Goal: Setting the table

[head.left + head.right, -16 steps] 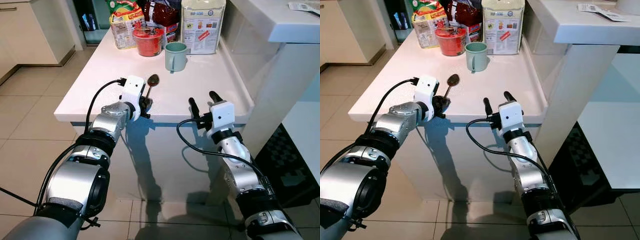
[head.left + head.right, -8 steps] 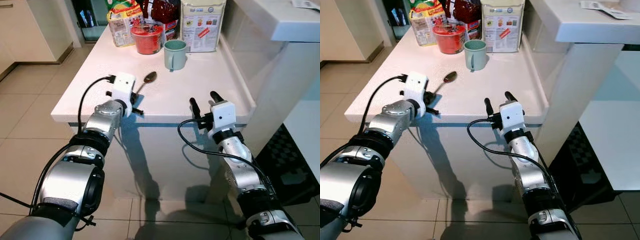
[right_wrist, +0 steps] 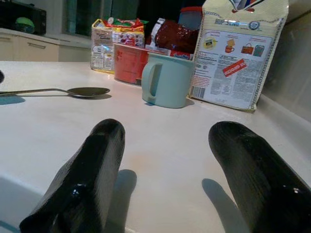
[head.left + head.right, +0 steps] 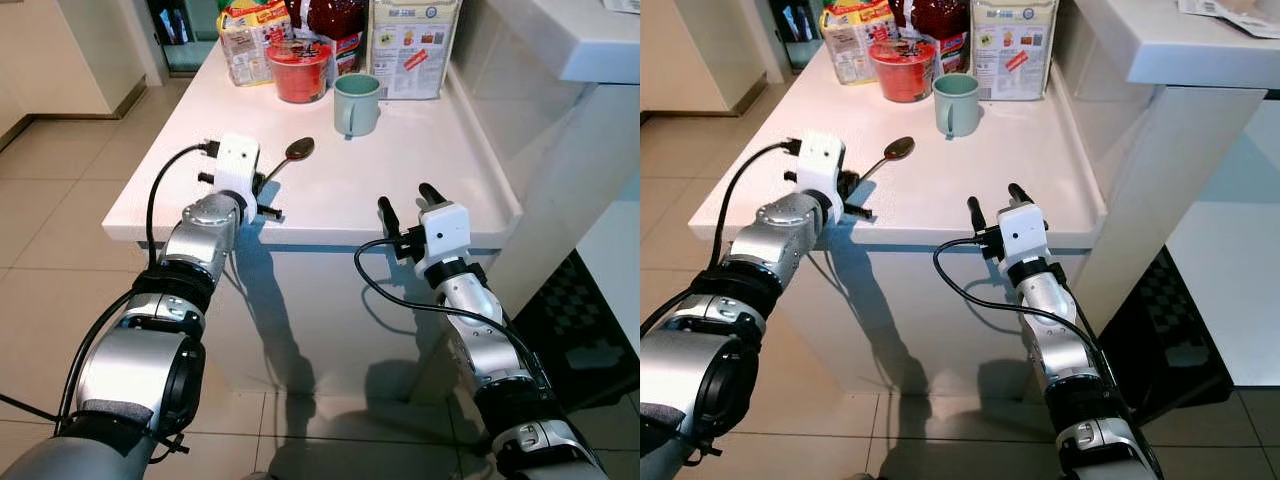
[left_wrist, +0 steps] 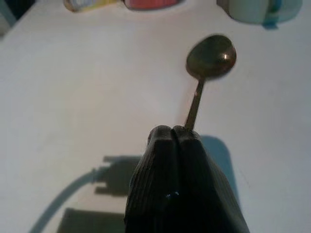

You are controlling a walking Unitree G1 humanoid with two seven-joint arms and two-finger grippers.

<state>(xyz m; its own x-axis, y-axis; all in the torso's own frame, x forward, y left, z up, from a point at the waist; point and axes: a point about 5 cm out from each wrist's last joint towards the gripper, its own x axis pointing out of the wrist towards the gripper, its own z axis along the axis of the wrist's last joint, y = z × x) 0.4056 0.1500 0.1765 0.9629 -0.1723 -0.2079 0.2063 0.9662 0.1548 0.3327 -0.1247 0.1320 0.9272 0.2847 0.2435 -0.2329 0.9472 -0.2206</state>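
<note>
A dark metal spoon (image 4: 297, 150) lies on the white table (image 4: 400, 170) near its front left corner, bowl pointing toward the mug. My left gripper (image 4: 263, 192) is shut on nothing, just above the handle; in the left wrist view the closed fingertips (image 5: 173, 134) are over the handle and the spoon bowl (image 5: 211, 56) sticks out ahead. My right gripper (image 4: 405, 199) hovers at the table's front edge, further right, open with nothing between its fingers (image 3: 95, 160). From there the spoon (image 3: 82, 91) looks to be resting on the tabletop.
A teal mug (image 4: 356, 104) stands mid-table, with a red cup (image 4: 299, 70), snack bags (image 4: 250, 35) and a tall paper bag (image 4: 410, 45) behind it. A raised white counter (image 4: 560, 40) borders the table's right side. Tiled floor lies to the left.
My left gripper has moved to the left along the front edge, and the spoon now slants to the right. The right arm has stayed put.
</note>
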